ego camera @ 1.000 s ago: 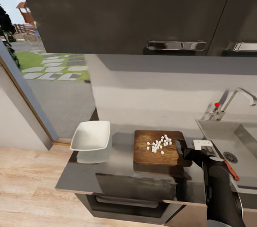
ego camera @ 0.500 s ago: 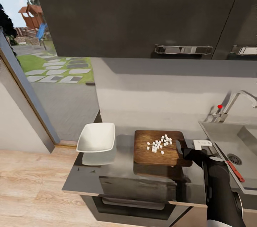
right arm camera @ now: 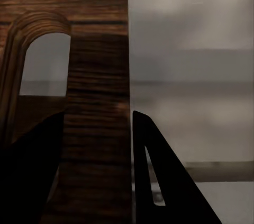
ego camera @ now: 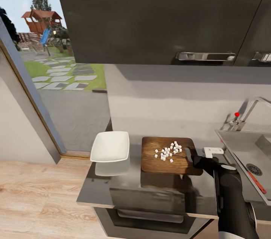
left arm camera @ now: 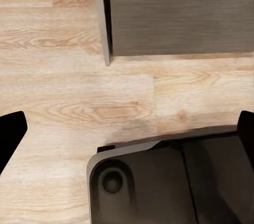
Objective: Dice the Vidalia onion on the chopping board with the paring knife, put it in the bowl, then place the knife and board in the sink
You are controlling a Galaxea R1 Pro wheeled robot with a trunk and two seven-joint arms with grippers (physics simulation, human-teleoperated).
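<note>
We have the right gripper (right arm camera: 98, 166) clamped on the slot-handle end of the dark-brown wooden chopping board (ego camera: 165, 156), its 2 fingers straddling the edge. The white diced onion (ego camera: 168, 151) sits on the board, beside the shallow white squarish bowl (ego camera: 110, 146) on the grey countertop (ego camera: 203, 190); the red-handled paring knife (ego camera: 258, 183) lies in the steel sink (ego camera: 241, 148). We judge the step is moving the onion into the bowl: next we must carry and tip the board over it. The left gripper (left arm camera: 127, 128) hangs spread wide above the floor.

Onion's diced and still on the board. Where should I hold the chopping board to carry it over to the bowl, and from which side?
Grip the chopping board by the strip of wood at its slot-handle end, coming from the sink side. The right gripper already straddles that strip, one finger through the slot. Keep it level: the diced onion lies loose on top.
</note>
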